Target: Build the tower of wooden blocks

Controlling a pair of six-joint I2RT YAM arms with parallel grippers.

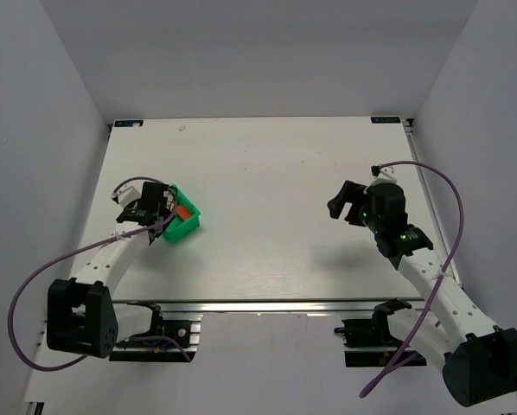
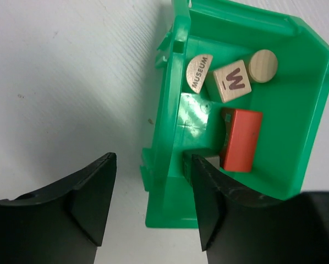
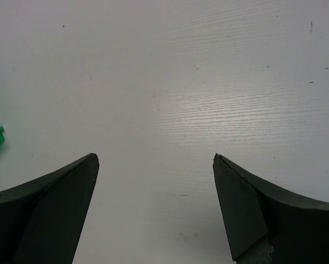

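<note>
Loosely, glossy green plastic bin [image 2: 310, 110] holds red oblong [image 2: 240, 139], lettered cube [image 2: 232, 81], wooden disc [image 2: 263, 65].

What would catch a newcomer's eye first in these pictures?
The bright green bin on the left side of the table holds a red block, a cube marked W and other pale wooden pieces. The left claw straddles one wall of the bin, one finger inside and one outside. The right claw hangs open over the table, far to the right.

Top camera looks down; 2 close wrist cameras both glimpse the green bin [image 2: 167, 165].
</note>
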